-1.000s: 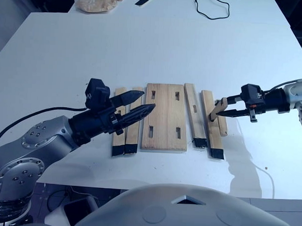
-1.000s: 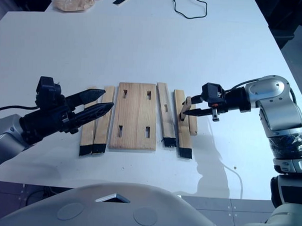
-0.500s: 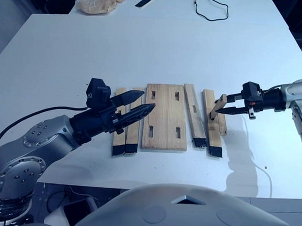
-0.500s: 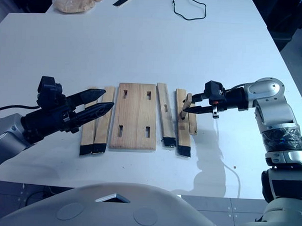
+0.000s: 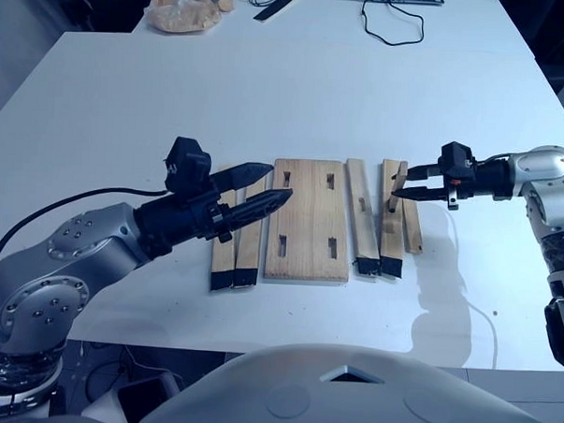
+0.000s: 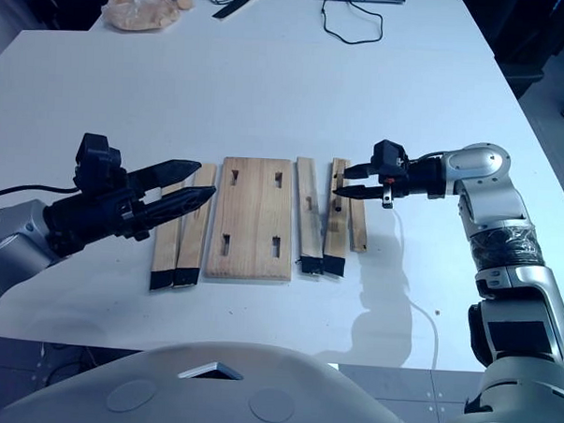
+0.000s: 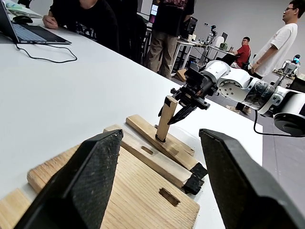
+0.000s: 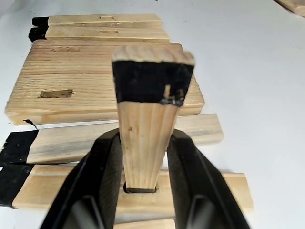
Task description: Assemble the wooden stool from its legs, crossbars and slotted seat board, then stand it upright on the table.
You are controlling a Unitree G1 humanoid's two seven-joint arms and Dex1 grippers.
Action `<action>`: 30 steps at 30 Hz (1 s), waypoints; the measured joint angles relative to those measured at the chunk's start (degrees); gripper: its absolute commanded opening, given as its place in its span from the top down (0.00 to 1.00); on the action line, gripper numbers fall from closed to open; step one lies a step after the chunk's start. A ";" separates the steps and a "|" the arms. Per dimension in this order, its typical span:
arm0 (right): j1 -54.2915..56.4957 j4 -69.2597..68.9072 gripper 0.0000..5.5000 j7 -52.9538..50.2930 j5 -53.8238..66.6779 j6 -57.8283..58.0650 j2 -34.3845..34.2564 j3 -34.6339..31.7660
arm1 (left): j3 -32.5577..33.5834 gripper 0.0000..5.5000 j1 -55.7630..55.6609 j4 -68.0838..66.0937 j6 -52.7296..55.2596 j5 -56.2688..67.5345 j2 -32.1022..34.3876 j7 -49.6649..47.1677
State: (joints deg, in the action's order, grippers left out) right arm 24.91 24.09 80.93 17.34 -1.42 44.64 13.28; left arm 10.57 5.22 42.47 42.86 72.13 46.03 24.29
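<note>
Jaws of my right gripper clamp the crossbar upright in a leg right of the seat, my left gripper gapes wide; light, stiff wood by my reckoning, best gripped low.

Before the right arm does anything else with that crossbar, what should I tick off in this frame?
1. Right hand shut on the crossbar: ok.
2. Crossbar's lower end in the slot of the leg: ok.
3. Crossbar fully seated: cannot tell.
4. Leg lying flat on the table: ok.
5. Left hand open, over the left pair of legs, holding nothing: ok.
6. Seat board flat, slots uncovered: ok.
</note>
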 measured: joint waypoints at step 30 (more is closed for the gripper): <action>-13.23 -4.45 0.56 -6.20 -2.61 4.83 0.78 -2.71 | -0.74 0.46 -1.97 -1.20 2.23 -0.14 1.13 3.22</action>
State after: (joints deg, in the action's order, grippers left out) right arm 11.67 19.64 74.74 14.73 3.41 45.42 10.57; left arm 9.83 3.25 41.27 45.10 71.99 47.16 27.51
